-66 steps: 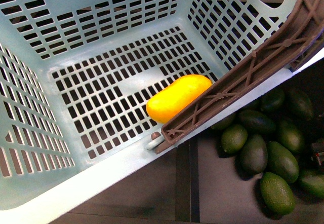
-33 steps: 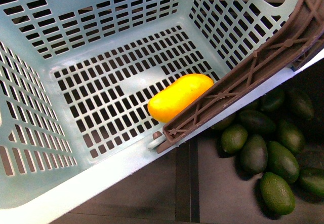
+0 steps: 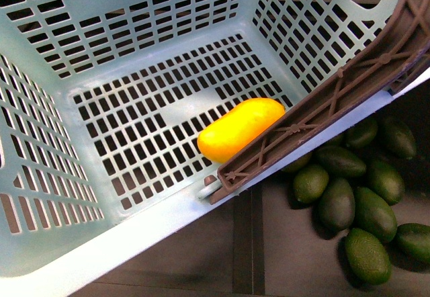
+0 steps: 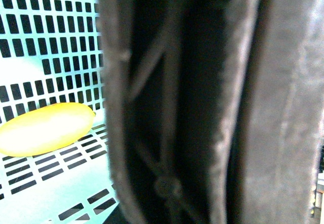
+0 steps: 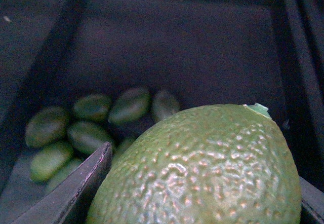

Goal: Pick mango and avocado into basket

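Mango (image 3: 240, 129) lies at the basket (image 3: 154, 209) floor's right edge, so it is delivered. Right gripper (image 5: 192, 203) clamps the avocado (image 5: 202, 153) over the crate (image 5: 177, 41), probably to carry it there. Left gripper: cannot tell.

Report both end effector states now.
Left end effector: cannot be told, the basket handle fills its camera view.
Right end effector: closed on the avocado.

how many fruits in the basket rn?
1: the mango lies on the basket floor beside the brown handle. Nothing else shows inside; the handle may hide a little.
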{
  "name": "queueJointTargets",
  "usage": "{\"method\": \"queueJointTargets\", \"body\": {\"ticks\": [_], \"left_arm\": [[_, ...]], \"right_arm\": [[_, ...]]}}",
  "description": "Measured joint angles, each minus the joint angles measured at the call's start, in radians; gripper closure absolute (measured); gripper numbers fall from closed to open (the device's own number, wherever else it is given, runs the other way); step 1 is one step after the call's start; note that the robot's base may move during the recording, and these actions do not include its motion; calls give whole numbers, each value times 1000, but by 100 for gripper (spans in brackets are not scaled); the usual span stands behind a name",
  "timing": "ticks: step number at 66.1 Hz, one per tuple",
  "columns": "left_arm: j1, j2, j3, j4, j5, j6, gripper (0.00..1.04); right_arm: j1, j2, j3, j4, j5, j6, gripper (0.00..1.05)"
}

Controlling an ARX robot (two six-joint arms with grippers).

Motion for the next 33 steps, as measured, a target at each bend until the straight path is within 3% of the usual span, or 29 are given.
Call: {"method": "queueJointTargets", "body": {"ticks": [14, 33], "left_arm": [[0, 0, 0, 0, -4, 0, 92], [0, 0, 0, 0, -3, 0, 92]], "right_arm": [[127, -322, 28, -90, 34, 82, 33], [483, -297, 77, -18, 274, 149, 33]]}}
